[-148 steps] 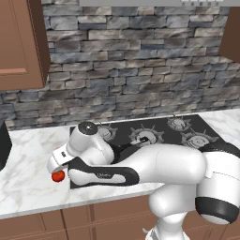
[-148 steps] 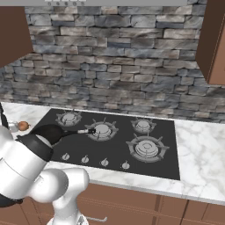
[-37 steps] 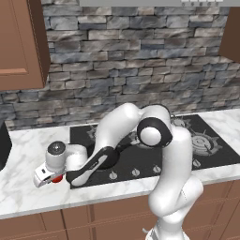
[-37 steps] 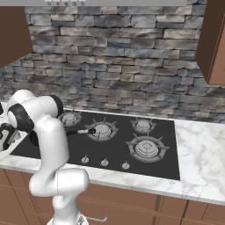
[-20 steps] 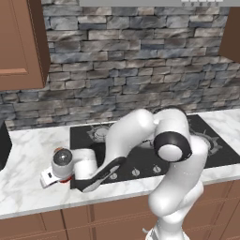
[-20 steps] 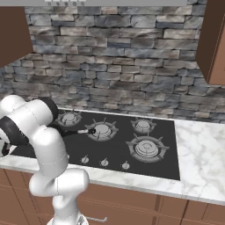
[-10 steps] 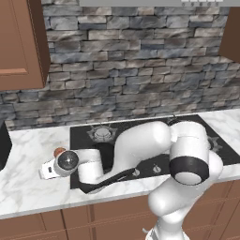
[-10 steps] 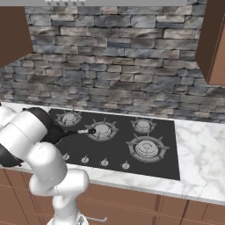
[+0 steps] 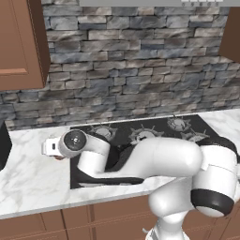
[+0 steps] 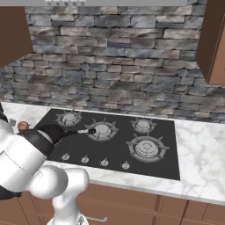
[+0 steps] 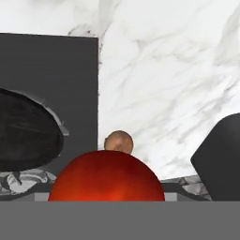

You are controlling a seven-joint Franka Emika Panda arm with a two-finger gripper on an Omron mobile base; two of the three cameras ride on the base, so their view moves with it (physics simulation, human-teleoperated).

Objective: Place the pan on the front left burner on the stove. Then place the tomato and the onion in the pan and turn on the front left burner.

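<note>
The arm now folds over the black stove [image 10: 145, 127], its hand higher than a moment ago above the white marble worktop [image 9: 28, 176] under a stone wall. 1 pan [image 10: 48, 131] sits on the front left burner. 1 tomato [image 11: 107, 176] fills the hand view close up; whether the jaws pinch it, I cannot tell. 1 onion [image 11: 118, 141] lies just beyond.
</note>
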